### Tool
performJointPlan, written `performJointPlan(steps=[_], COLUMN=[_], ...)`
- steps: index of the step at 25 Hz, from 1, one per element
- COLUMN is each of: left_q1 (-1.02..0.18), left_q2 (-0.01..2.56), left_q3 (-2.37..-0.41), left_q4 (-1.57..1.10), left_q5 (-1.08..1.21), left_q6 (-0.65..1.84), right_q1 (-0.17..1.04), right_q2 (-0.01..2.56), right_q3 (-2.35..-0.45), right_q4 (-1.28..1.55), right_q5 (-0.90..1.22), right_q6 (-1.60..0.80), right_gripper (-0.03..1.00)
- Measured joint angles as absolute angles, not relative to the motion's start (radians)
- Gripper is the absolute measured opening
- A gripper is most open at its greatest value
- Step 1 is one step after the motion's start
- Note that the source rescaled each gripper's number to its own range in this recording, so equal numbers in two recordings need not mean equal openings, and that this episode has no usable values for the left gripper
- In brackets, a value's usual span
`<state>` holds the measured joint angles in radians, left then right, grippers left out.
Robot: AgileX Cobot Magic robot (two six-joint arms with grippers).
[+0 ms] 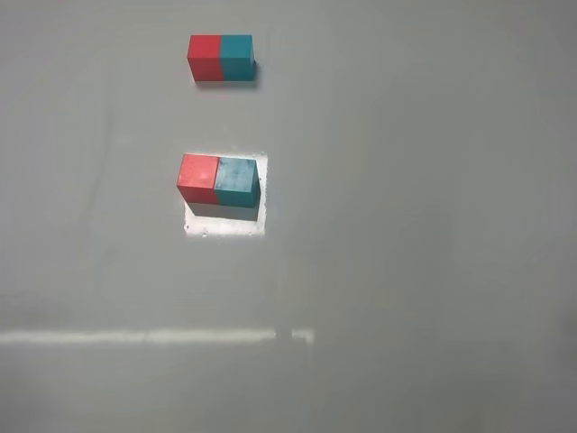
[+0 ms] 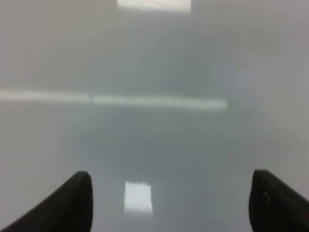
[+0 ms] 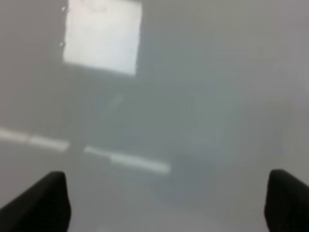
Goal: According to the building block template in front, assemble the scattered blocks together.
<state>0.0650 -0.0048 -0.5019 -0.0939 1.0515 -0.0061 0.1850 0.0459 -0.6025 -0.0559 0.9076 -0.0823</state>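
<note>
Assembly appears complete: the red cube and teal cube sit touching mid-bench, red-left like the template beyond, while left pincer and right pincer are spread, empty.

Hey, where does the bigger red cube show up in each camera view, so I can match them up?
Exterior high: the red cube sits left of centre, touching the teal cube, below the template.
Left wrist: not in it.
Right wrist: not in it.
Shared landmark: the pale stripe on the table.
</note>
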Motion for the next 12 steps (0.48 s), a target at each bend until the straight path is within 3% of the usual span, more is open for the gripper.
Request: performJointPlan(steps=[12], left_q1=[0.065], left_q2=[-0.005], left_q3=[-0.502], left_q4=[-0.094], left_q5=[1.051], left_q6=[0.000], right_q1=[0.184], right_q2=[-0.005], right_q3=[-0.508], right_q4=[-0.037], right_q5=[0.981], right_q6=[-0.040], right_gripper=[0.95])
